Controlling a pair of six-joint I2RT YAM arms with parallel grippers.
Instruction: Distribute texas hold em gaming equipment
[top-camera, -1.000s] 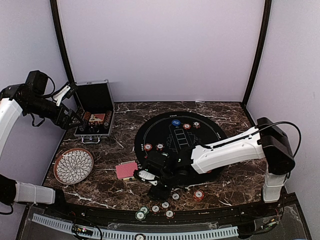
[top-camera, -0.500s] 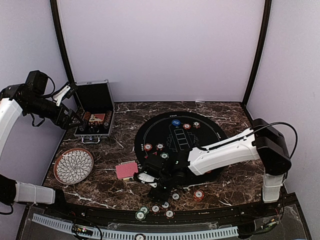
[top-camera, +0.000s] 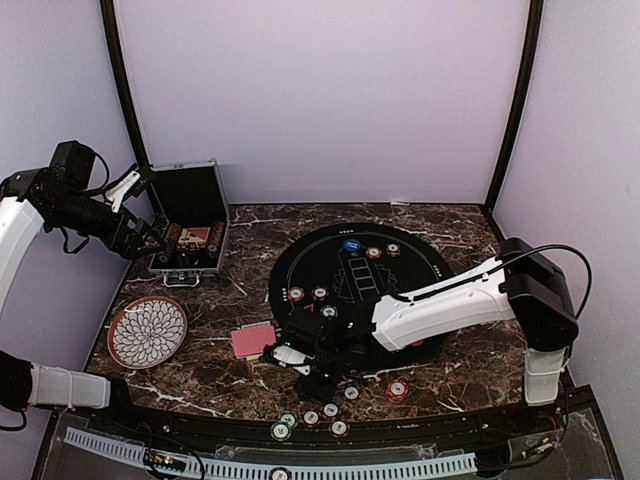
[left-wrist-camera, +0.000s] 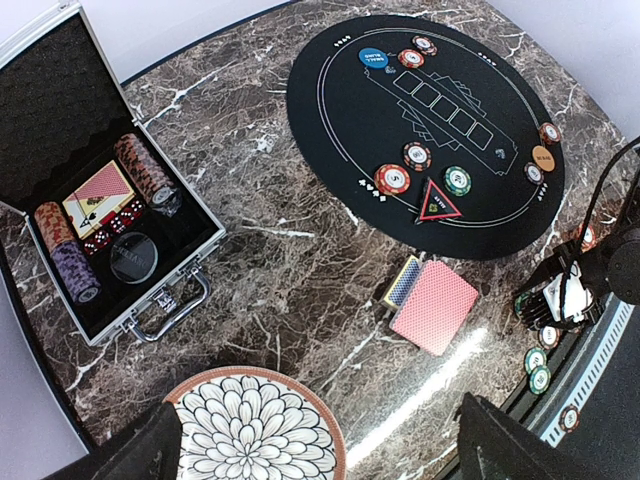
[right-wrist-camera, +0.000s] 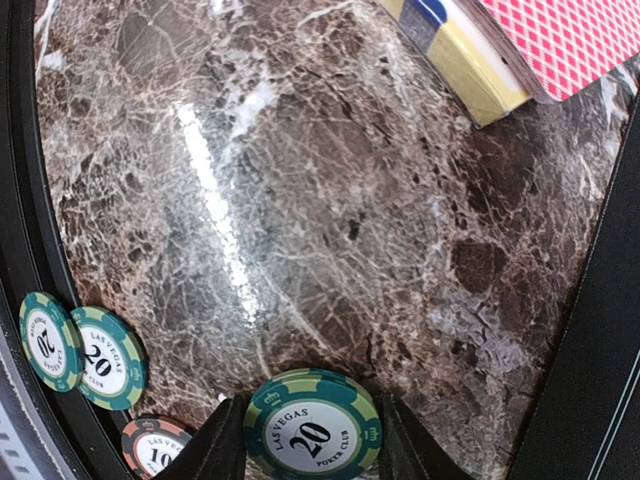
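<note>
Down at the tabletop's near edge, just off the black mat (top-camera: 420, 262), the right gripper (right-wrist-camera: 311, 412) has a finger on each side of a green 20 chip (right-wrist-camera: 313, 436), clamped across its striped rim. Makes sense to me: a chip that thin on marble gives you nothing to grab from above, so you squeeze it edge to edge. Can't tell if it's off the stone yet.

More loose chips (top-camera: 311, 417) are strung along that same near edge, with a green pair (right-wrist-camera: 75, 350) close by. My guess is that's one player's spot getting its share.

The mat looks partly set up already. A few chips and the red triangle (left-wrist-camera: 438, 203) sit at its left side, and the blue disc (left-wrist-camera: 372, 57) is at the far side. The red-backed deck (left-wrist-camera: 432, 305) lies on the marble just outside the mat's near-left rim, on top of what looks like its yellow box (right-wrist-camera: 470, 85).

The left gripper (left-wrist-camera: 320, 430) is spread wide with nothing in it, hanging high over the far-left corner by the open silver case (left-wrist-camera: 50, 90). The case has chip stacks inside. Probably parked there to stay clear of the other arm. The flower plate (left-wrist-camera: 250, 372) sits by the left edge.
</note>
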